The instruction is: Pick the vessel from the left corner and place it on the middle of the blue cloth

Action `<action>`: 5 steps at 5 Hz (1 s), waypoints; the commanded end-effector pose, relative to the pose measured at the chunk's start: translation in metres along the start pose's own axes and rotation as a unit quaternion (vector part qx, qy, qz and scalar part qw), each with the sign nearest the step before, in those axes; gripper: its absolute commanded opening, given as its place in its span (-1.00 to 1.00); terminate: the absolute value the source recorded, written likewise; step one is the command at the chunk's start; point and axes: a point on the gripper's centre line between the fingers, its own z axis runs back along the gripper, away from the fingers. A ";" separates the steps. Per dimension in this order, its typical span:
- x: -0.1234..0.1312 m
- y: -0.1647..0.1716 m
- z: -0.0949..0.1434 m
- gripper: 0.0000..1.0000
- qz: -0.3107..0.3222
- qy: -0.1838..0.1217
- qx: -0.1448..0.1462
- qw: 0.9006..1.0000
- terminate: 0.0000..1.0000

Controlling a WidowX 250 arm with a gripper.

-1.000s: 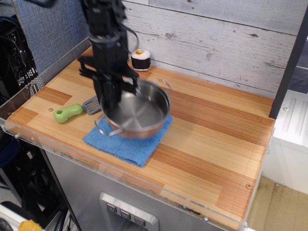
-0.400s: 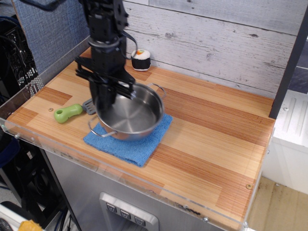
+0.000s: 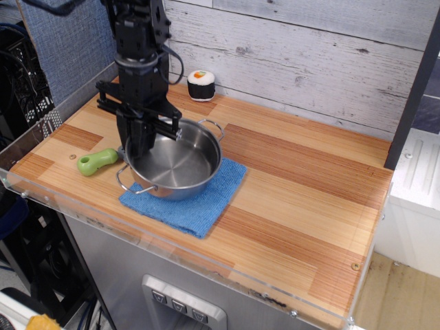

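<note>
At the far left we see a green-handled spatula lying on the wooden tabletop, its grey blade hidden behind the pan's left rim. Just right of it the gripper hangs down over the left edge of the vessel — its jaws look clamped on the rim there, though the arm's dark body blocks a clear view. The vessel sits on the blue cloth, covering the cloth's back-left part and overhanging its left side, so bare blue shows at the front and right. Behind, near the plank wall, stands a small sushi-roll toy, well apart. To the right we find open wood up to a clear acrylic lip along the front edge
</note>
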 end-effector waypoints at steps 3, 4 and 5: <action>0.001 -0.003 -0.008 1.00 0.008 0.028 0.011 1.000 -1.00; 0.005 0.003 0.025 1.00 0.022 0.004 0.019 1.000 -1.00; 0.012 0.006 0.076 1.00 0.039 -0.047 0.007 0.998 -1.00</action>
